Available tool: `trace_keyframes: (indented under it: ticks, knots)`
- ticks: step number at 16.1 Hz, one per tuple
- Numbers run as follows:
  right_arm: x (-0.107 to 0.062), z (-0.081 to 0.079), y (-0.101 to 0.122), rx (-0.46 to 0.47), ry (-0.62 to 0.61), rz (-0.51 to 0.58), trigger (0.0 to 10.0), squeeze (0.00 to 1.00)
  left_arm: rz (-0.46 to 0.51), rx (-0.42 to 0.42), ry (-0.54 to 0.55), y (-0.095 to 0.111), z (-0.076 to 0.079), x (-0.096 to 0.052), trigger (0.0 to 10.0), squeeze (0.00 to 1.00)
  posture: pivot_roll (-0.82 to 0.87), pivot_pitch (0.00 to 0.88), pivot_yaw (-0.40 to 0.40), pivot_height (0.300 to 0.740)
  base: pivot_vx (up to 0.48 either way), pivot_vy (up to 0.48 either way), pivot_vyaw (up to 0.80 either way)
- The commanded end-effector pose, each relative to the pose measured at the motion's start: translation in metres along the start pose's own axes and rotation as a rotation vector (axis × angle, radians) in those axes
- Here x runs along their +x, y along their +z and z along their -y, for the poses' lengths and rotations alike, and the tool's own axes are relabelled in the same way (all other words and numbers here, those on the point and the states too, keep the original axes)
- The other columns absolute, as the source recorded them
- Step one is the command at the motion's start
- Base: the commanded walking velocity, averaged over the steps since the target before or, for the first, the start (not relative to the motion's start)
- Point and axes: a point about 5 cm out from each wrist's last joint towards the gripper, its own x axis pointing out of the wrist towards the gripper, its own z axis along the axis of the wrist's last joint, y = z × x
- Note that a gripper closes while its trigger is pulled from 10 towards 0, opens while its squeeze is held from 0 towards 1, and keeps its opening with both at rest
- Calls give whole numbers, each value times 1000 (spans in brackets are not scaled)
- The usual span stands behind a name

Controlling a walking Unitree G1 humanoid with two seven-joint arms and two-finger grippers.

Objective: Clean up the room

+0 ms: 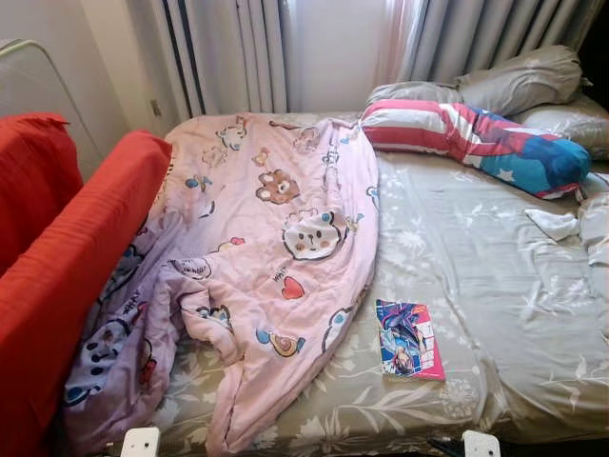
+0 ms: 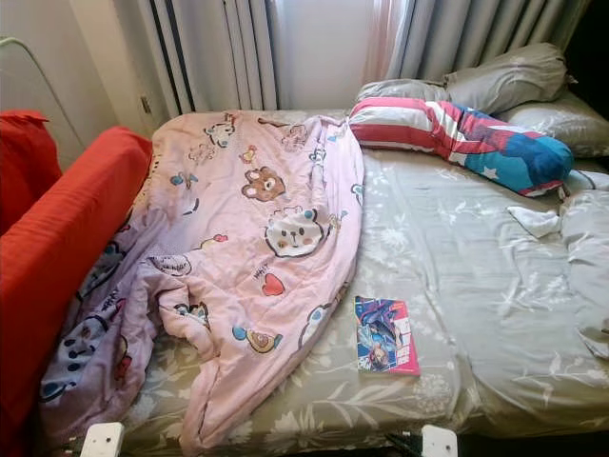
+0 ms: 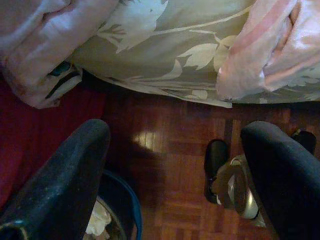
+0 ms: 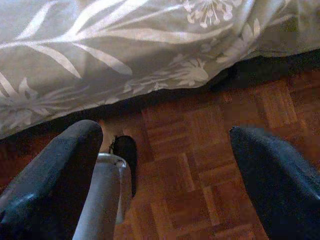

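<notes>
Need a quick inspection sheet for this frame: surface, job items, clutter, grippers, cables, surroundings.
Surface: bed with grey floral sheet, unmade.
Job's things: pink cartoon quilt rumpled across the bed's left side, its end hanging over the foot edge; book lying flat near the foot edge.
Clutter: small white cloth by the striped pillow; grey pillows at the head.
Grippers: left gripper and right gripper both open, empty, hanging over parquet floor at the bed's foot.
Cables: a dark one by the right gripper.
Surroundings: red sofa left, curtains behind.

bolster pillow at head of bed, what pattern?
The bolster pillow has red and white stripes at one end, blue with white stars at the other. Clearest in the left eye view.
</notes>
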Motion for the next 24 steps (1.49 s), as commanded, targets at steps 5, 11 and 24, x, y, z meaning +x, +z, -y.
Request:
trace_keyframes:
  ticks: [5,11,24]
  knots:
    - [2,-13,4,-152,69,-16,10000,0,-20,-14,10,-3,3,0,10000,0,139,0,-20,740,0,0,0]
    - [5,-24,9,-174,63,-28,10000,0,-2,-57,31,5,2,2,10000,0,149,0,-11,740,0,-271,0]
    - [6,-19,15,-57,-1,-21,10000,0,-5,-59,42,3,-2,1,10000,0,151,5,-24,740,0,-249,-176]
